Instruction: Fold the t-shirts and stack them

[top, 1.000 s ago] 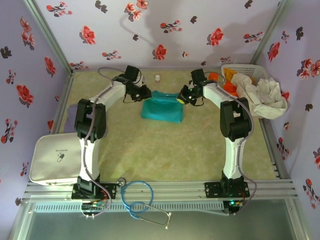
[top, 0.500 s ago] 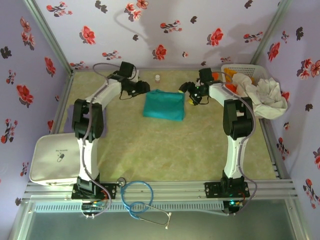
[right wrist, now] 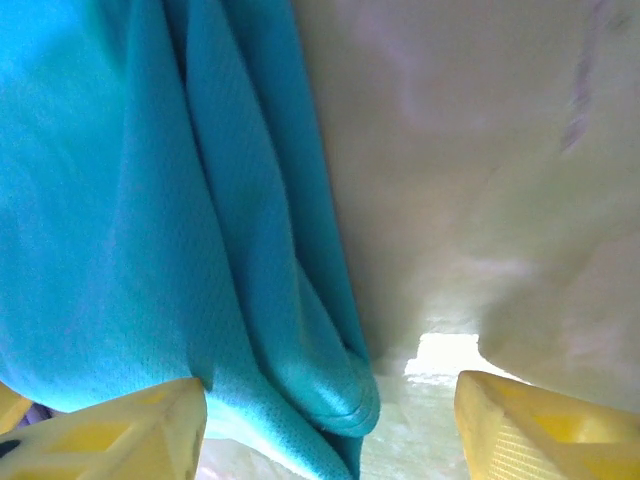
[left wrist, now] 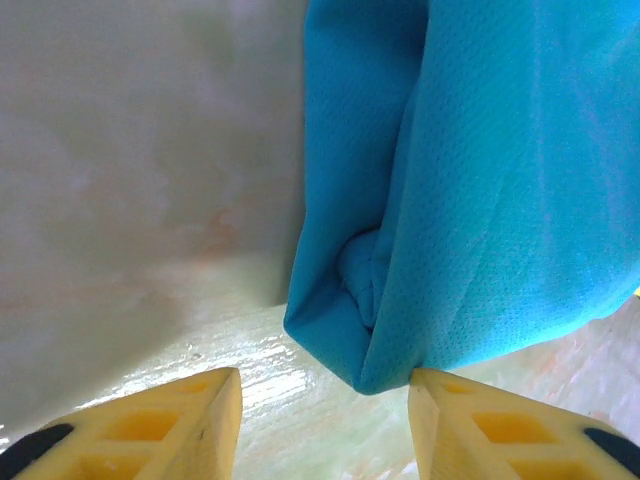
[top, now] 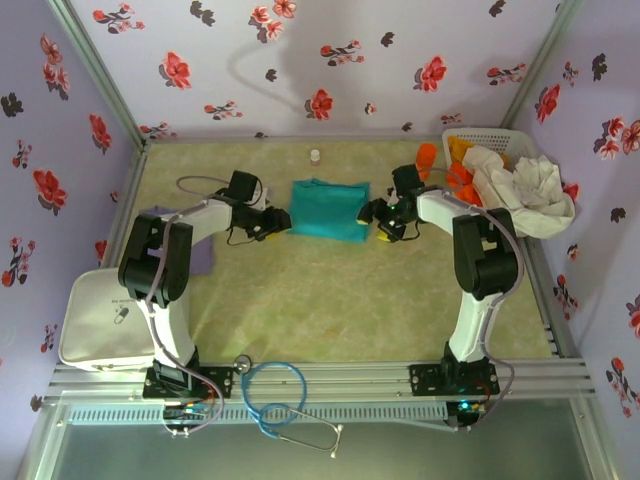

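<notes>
Left gripper (top: 275, 222) and right gripper (top: 380, 215) flank the folded teal-green t-shirt (top: 328, 208)
Both sets of jaws stand wide apart, gripping nothing, and each frames a folded corner of the shirt. The shirt lies flat at the far middle of the table (top: 300, 300), its long axis running left to right.

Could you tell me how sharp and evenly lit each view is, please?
Top external view: sharp and evenly lit, faint shadows on the back wall. Left wrist view: teal t-shirt weave crisp, glare on the table. Right wrist view: bright patch beside the t-shirt, far table soft.
</notes>
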Controlling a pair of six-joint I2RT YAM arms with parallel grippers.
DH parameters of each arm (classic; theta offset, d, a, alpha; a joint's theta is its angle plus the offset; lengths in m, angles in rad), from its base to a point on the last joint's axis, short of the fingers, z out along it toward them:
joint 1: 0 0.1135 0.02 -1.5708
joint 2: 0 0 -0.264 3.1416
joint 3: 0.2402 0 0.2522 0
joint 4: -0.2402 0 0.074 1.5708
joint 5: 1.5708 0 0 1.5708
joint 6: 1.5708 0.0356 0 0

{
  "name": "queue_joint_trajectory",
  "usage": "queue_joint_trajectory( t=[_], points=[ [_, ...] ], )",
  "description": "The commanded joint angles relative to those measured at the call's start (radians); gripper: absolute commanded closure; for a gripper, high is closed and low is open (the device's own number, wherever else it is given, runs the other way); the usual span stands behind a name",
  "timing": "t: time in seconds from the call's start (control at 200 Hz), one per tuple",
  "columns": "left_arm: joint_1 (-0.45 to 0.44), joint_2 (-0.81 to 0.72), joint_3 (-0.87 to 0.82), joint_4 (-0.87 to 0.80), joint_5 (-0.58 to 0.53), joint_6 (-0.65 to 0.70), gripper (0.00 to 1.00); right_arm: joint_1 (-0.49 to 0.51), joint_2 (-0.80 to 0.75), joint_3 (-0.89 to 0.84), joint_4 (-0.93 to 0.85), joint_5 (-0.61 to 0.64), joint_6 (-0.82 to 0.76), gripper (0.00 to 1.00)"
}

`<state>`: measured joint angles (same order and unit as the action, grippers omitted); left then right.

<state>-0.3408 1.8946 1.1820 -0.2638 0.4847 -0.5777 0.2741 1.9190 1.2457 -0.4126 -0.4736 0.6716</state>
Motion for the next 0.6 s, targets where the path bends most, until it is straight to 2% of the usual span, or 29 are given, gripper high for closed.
queue_joint_trajectory(
  t=[0.0, 0.235, 0.44, 0.595],
  points=[
    [-0.009, -0.011, -0.005, 0.096, 0.043, -0.027, 0.54, 0.030, 0.017, 0.000, 0.024, 0.022, -0.050, 0.36],
    [-0.012, 0.020, -0.019, 0.165, 0.041, -0.053, 0.61, 0.048, 0.044, 0.004, 0.043, 0.026, -0.047, 0.51],
    [-0.017, 0.040, 0.007, 0.166, 0.048, -0.063, 0.74, 0.051, 0.032, -0.010, 0.039, 0.040, -0.041, 0.63],
    [-0.019, 0.047, 0.015, 0.139, 0.050, -0.075, 0.91, 0.052, 0.025, -0.013, 0.031, 0.036, -0.041, 0.77]
  ],
)
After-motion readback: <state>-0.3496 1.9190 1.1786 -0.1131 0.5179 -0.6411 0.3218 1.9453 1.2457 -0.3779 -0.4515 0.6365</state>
